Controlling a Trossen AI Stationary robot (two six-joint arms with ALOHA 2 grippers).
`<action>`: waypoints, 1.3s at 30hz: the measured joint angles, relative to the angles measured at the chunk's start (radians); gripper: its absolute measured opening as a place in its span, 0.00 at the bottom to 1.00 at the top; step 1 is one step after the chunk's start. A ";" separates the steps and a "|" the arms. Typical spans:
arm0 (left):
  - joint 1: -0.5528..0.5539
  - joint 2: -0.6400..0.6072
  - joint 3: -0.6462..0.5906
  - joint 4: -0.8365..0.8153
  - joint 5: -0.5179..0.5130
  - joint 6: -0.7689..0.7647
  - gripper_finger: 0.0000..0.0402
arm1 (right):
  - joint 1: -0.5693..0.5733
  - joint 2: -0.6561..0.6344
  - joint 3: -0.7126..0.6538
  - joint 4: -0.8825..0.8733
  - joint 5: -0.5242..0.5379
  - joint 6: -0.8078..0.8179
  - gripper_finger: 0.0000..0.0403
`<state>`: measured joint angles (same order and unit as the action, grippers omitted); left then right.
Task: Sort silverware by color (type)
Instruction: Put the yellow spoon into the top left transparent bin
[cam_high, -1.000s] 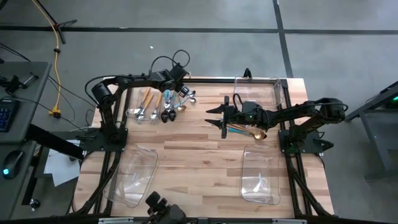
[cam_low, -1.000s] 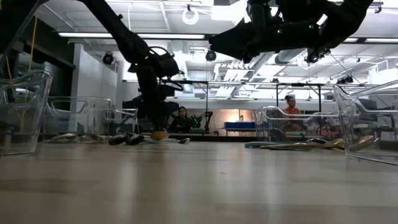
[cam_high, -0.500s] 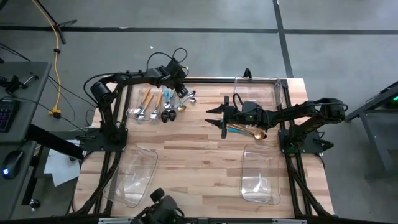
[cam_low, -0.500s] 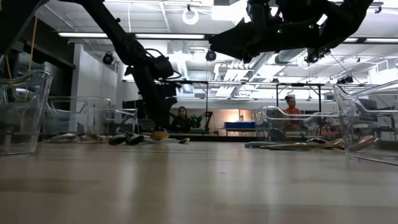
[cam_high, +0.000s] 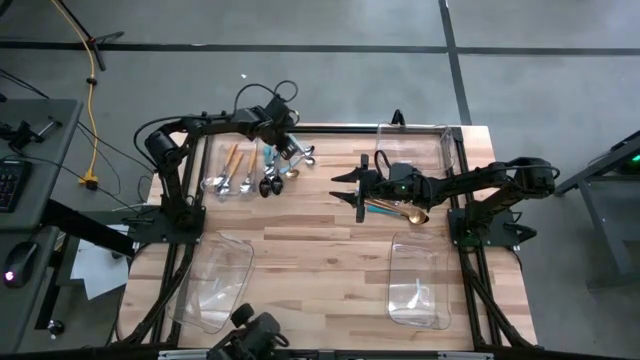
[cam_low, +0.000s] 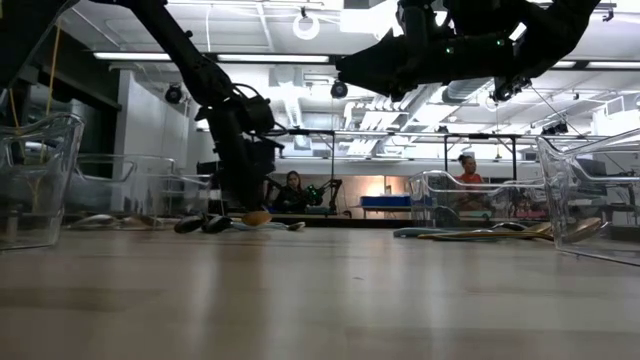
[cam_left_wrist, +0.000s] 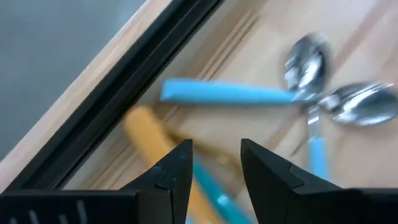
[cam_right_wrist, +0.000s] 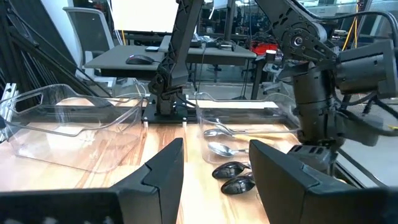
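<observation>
My left gripper (cam_high: 288, 148) hangs open over the loose silverware at the table's far edge. In its wrist view (cam_left_wrist: 216, 165) the fingers stand on either side of a light-blue handle (cam_left_wrist: 214, 190), and I see no contact. An orange handle (cam_left_wrist: 148, 130) lies alongside that handle. A light-blue-handled spoon (cam_left_wrist: 230, 93) lies flat beyond. Black spoons (cam_high: 268, 186) lie beside the pile. Orange-handled pieces (cam_high: 232, 165) rest in the far left bin. My right gripper (cam_high: 358, 186) waits open above the table's middle, next to the gold pieces (cam_high: 402, 211).
Clear bins stand at the far right (cam_high: 440, 150), near right (cam_high: 418, 285) and near left (cam_high: 215, 280). A black frame rail (cam_left_wrist: 124, 93) runs along the far edge close to my left gripper. Bare wood lies between the arms. People sit in the room beyond (cam_low: 465, 165).
My left gripper has dipped a little above the pile. The silverware lies as before.
</observation>
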<state>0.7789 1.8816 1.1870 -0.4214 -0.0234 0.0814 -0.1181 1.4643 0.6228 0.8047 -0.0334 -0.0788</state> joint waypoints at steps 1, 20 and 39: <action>0.001 0.000 0.000 -0.013 -0.028 0.000 0.31 | 0.000 0.000 0.000 0.000 0.000 0.000 0.42; -0.008 0.000 0.000 0.007 -0.145 -0.114 0.31 | 0.000 0.000 0.000 0.006 0.000 -0.008 0.42; -0.008 0.000 0.000 0.032 -0.144 -0.167 0.39 | 0.000 0.000 0.000 0.000 0.000 -0.008 0.42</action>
<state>0.7708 1.8816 1.1870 -0.3897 -0.1677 -0.0854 -0.1184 1.4643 0.6228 0.8044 -0.0330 -0.0868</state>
